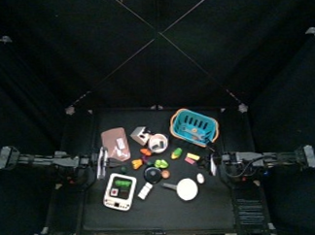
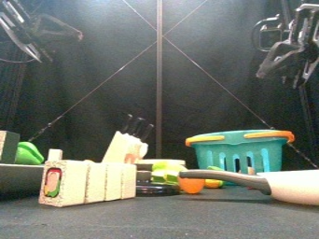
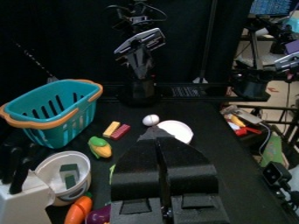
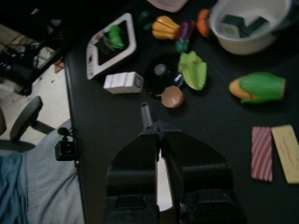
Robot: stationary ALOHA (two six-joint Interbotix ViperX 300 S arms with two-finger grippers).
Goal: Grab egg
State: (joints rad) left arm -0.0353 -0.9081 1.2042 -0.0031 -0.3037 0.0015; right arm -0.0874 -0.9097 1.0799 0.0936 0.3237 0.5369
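Right gripper hangs high above the table's right side, jaws pressed together with nothing between them; the left gripper is likewise closed and empty, up on the left. Down on the black table a teal basket sits toward the back, and a flat white round disc lies nearer the front. Just beside that disc, on its right, lies the egg, small and white, well clear of both grippers
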